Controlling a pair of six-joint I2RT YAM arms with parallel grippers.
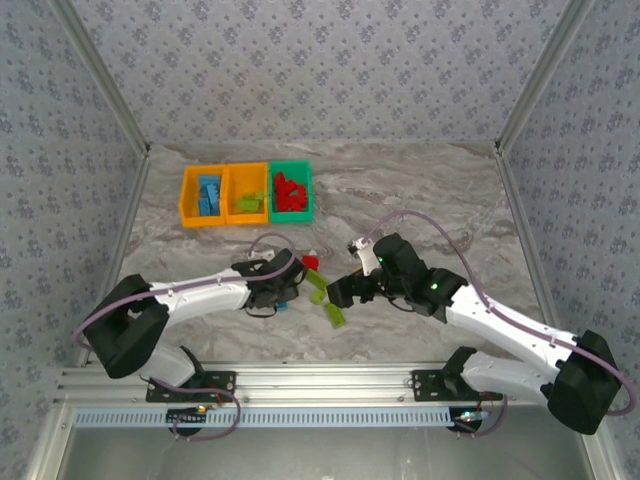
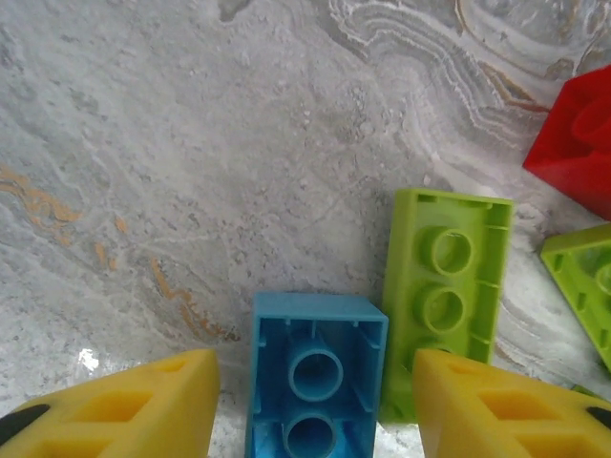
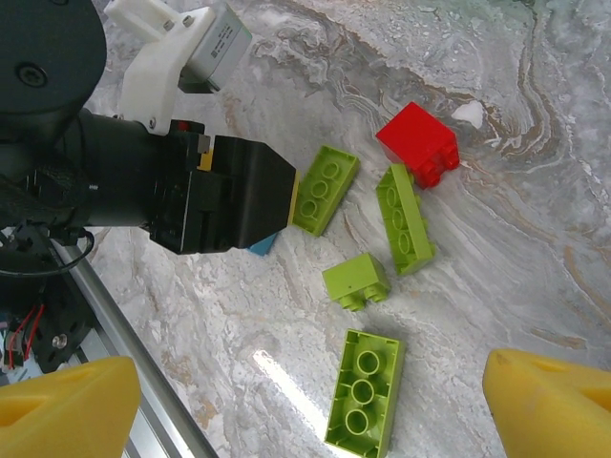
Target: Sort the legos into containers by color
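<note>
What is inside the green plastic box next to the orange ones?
Heaped inside the green rectangular plastic bin are small red studded plastic bricks. The heap covers most of the bin's floor, so anything underneath cannot be seen.

I stood in a robot test cell, ringed by patterned backdrop walls point(image 1: 320, 60) on aluminium frame posts point(image 1: 110, 93), with a marble-look tabletop point(image 1: 420, 190) and slotted mounting rail point(image 1: 320, 382)

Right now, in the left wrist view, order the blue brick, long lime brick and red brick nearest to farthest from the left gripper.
1. Blue brick, between the left gripper's open fingers.
2. Long lime brick, beside it toward the picture's right.
3. Red brick, at the far right edge.
</note>
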